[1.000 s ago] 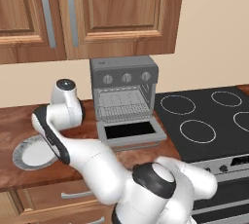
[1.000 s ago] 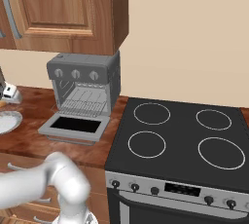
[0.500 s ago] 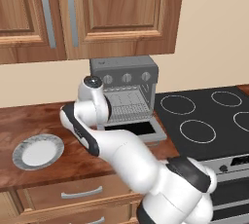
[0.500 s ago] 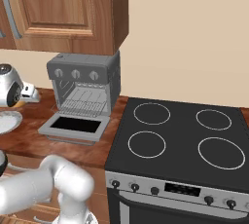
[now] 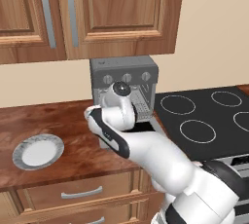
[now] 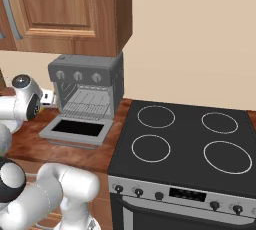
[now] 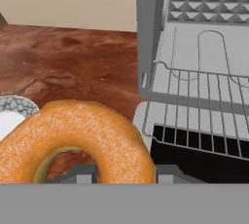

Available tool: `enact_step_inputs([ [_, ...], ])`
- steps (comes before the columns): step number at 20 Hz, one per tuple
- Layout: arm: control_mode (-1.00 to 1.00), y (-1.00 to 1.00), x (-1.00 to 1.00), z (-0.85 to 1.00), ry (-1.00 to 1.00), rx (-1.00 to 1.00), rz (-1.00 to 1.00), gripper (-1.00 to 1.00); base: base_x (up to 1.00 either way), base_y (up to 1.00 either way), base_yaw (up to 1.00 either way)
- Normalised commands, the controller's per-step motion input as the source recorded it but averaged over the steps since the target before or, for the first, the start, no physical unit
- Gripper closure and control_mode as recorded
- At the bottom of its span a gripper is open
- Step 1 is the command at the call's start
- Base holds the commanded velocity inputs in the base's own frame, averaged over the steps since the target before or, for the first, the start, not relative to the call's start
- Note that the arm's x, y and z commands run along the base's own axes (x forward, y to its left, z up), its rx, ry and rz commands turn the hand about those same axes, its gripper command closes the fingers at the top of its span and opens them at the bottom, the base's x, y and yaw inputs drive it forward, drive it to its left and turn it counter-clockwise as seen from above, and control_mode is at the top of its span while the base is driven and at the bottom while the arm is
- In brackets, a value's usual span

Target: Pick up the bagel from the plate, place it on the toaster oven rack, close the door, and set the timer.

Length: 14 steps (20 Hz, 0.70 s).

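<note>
Light was even and soft, rendered flat, no harsh shadows. Faint sheen lay on the wooden counter (image 5: 58, 121). The stovetop (image 6: 190, 139) stayed matte, no glare. The hand view looked slightly soft and pixelated up close.

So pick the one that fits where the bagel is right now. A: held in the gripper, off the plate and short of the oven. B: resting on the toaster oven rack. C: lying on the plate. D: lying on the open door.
A: in the hand view the bagel sits close above the finger tips, with the plate bare and the toaster oven rack ahead holding nothing.
</note>
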Motion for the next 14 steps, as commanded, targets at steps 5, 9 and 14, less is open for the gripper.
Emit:
enact_step_inputs([
  [5, -1.00, -0.53, 0.01, 0.00, -0.11, 0.00, 0.00, 1.00, 0.00, 0.00, 0.00],
  [9, -1.00, -0.45, 0.18, 0.00, -0.10, 0.00, 0.00, 1.00, 0.00, 0.00, 0.00],
  [14, -1.00, -0.39, 0.26, 0.00, -0.08, 0.00, 0.00, 1.00, 0.00, 0.00, 0.00],
])
